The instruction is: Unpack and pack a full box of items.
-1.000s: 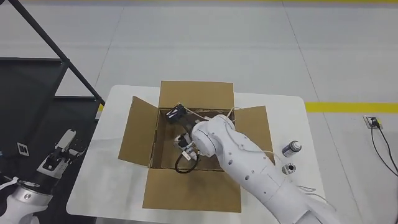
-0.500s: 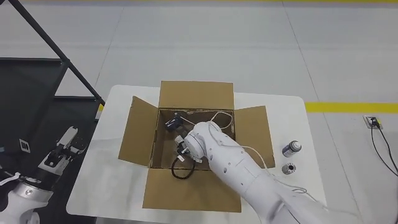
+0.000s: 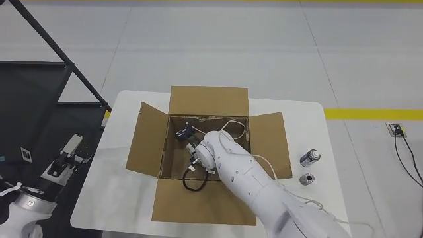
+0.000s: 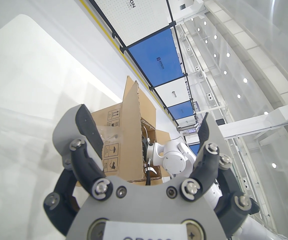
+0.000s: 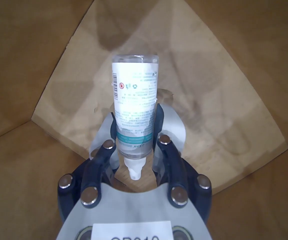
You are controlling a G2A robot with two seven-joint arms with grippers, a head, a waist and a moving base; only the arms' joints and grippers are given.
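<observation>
- White table point(image 3: 106, 192): rounded corners, the carton is carried around its middle.
- Cardboard box point(image 3: 208, 99): set open on the table, all four flaps folded outward. Bare brown floor and walls are seen inside in the right wrist view.
- Right gripper point(image 5: 135, 122): lowered inside the box, toward its far-left corner as seen from the top view point(image 3: 184, 132). Its fingers are pinched on a bottle, one pad on each side of the lower body.
- Left gripper point(image 4: 144, 121): held off the table's left edge, well apart from the box point(image 3: 65, 160). Its fingers are spread wide with nothing between them. The box's outer wall is seen beyond it in the left wrist view.
- Bottle point(image 5: 134, 88): clear plastic, white printed label with a teal band, white nozzle cap pointed back toward the wrist, flat base pointed at the box floor. Contact between base and floor cannot be told.
- Dark spray can point(image 3: 309, 158): stood upright on the table, just right of the box's right flap.
- Small round item point(image 3: 305, 180): laid on the table just near of the can; too small to be identified.
</observation>
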